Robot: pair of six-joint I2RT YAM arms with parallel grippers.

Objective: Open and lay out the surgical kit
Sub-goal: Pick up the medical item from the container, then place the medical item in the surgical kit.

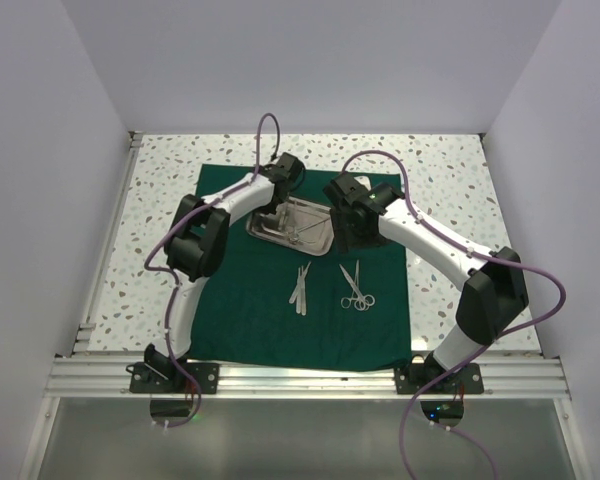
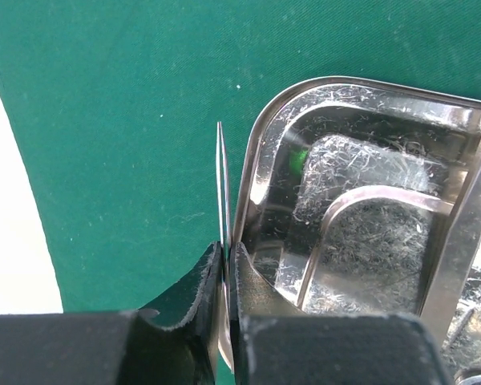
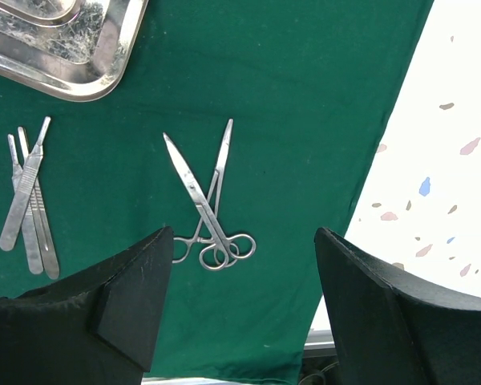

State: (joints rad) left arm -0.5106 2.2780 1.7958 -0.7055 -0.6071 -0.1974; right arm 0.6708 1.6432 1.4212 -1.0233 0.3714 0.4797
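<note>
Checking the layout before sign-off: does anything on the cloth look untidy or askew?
The two ring-handled scissors lie crossed, rings overlapping, not side by side. The slim instruments left of them overlap too. Nothing looks spilled or damaged.

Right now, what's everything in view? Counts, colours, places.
dark green cloth wrap: one, green, spread flat on the table.
white speckled table: one, under the cloth.
shiny rectangular steel tray: one, silver, far middle of the cloth; contents unclear.
flat slim steel instruments: three, silver, bunched on the cloth on the near side of the tray.
ring-handled steel instruments: two, silver, crossed, to the right of the flat ones.
thin pointed steel instrument: one, silver, alongside the tray's rim.
left fingers: black, shut on the thin pointed instrument.
right fingers: black, open, above the ring-handled pair, holding nothing.
</note>
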